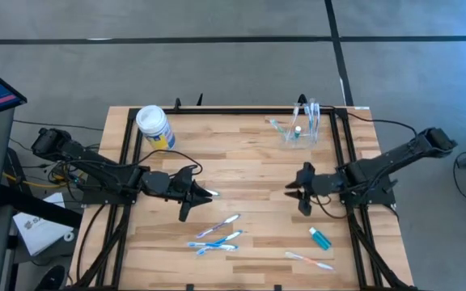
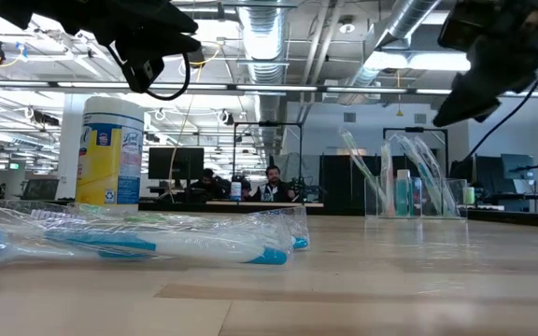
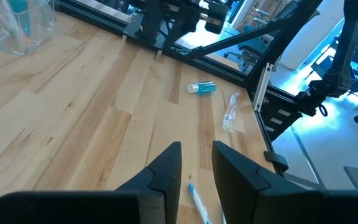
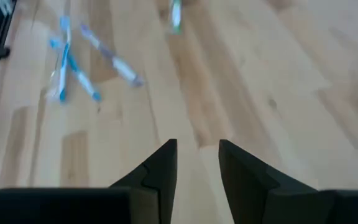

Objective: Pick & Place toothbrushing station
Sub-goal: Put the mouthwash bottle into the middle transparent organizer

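grippers slightly parted and empty, left gripper [image 1: 210, 194], right gripper [image 1: 291, 187], bare wood between, cup [image 1: 301, 129] near far edge

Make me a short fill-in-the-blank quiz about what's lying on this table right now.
1. The lidded wipes canister stands nearer the ____ arm.
2. The clear cup holds toothbrushes and stands at the table's far ____ corner.
3. The small blue tube lies near the ____ arm.
4. Between the left claw fingers there is ____.

Missing words: left; right; right; nothing
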{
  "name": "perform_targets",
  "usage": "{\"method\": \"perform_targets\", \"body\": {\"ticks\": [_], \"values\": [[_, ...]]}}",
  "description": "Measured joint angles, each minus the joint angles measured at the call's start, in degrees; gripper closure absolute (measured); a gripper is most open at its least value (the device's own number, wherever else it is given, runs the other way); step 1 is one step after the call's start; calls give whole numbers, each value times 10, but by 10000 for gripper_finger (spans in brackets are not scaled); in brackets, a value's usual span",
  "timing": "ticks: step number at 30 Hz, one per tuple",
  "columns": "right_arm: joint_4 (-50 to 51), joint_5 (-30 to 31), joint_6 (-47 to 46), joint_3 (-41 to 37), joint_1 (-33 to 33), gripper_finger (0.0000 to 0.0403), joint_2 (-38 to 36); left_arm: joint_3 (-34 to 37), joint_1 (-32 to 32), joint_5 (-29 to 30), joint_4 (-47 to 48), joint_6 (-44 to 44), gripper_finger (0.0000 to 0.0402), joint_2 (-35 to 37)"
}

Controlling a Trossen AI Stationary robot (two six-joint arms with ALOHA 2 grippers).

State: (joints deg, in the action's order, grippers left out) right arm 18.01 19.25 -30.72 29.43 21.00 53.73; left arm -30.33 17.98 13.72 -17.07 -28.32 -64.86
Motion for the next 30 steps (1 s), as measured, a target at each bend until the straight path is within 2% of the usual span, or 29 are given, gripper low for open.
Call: {"method": "perform_targets", "body": {"ticks": [3, 12, 22, 30], "values": [[18, -3, -42, 11, 27, 295, 17, 0, 0, 0, -1, 0, 317, 0], [100, -92, -183, 55, 85, 296, 106, 0, 0, 0, -2, 0, 317, 0], [247, -142, -349, 137, 145, 296, 208, 0, 0, 0, -2, -1, 317, 0], [276, -182, -418, 177, 178, 296, 275, 0, 0, 0, -3, 0, 317, 0]]}}
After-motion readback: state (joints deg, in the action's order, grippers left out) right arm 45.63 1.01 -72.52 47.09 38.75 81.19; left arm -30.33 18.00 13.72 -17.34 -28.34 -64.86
